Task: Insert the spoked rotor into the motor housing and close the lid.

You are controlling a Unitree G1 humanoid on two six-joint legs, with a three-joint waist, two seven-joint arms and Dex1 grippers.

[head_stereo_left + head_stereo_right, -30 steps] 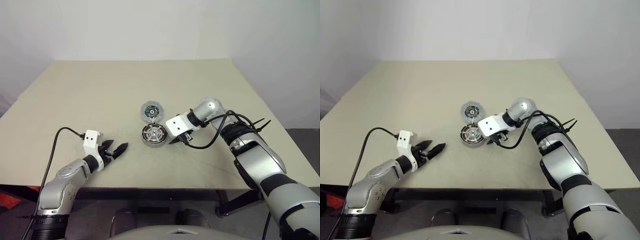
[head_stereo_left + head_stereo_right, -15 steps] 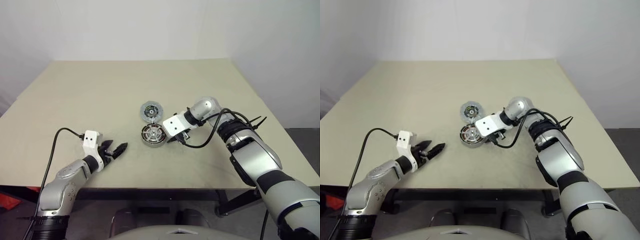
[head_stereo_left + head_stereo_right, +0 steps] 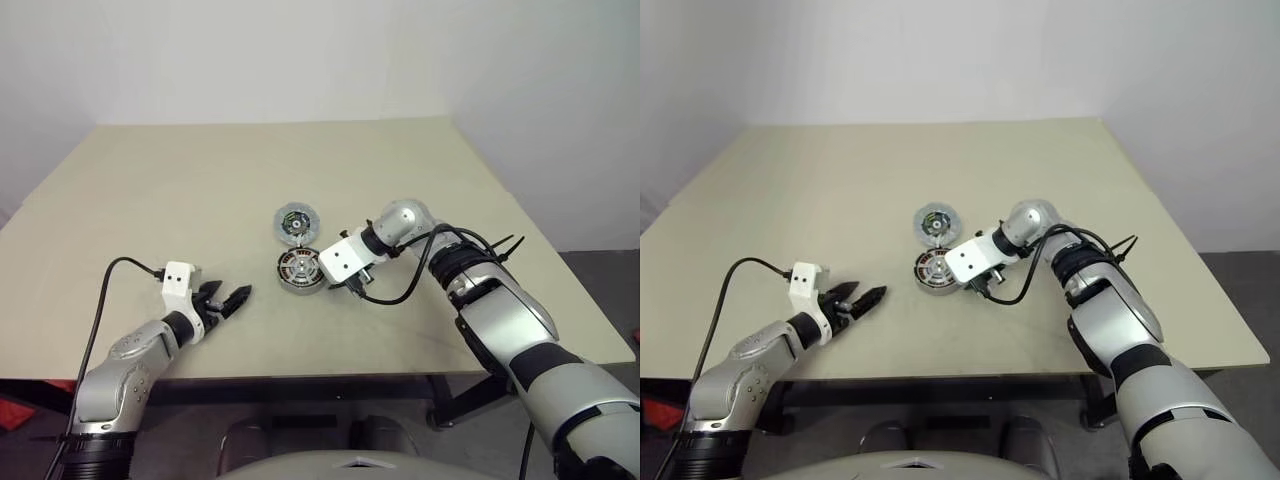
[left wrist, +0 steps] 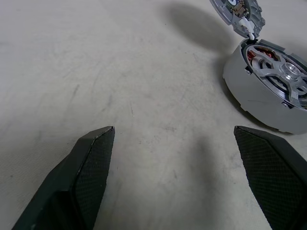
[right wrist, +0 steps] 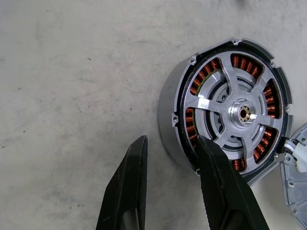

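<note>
The motor housing [image 3: 299, 270] sits mid-table, and copper windings show through the spoked rotor [image 5: 240, 112], which lies inside it. The grey lid [image 3: 295, 222] stands open behind the housing, joined at its edge. My right gripper [image 5: 172, 141] hangs at the housing's right side, pointing down. Its jaws are a little apart and hold nothing. One of the fingers [image 5: 216, 182] lies over the housing's rim, while the other stays outside the wall. My left gripper [image 3: 228, 298] rests open on the table, well to the left of the housing [image 4: 259, 96].
The beige table [image 3: 180, 190] ends at a front edge just below my left arm. A black cable [image 3: 110, 290] loops from the left wrist. Another black cable [image 3: 400, 290] hangs from the right arm to its wrist near the housing.
</note>
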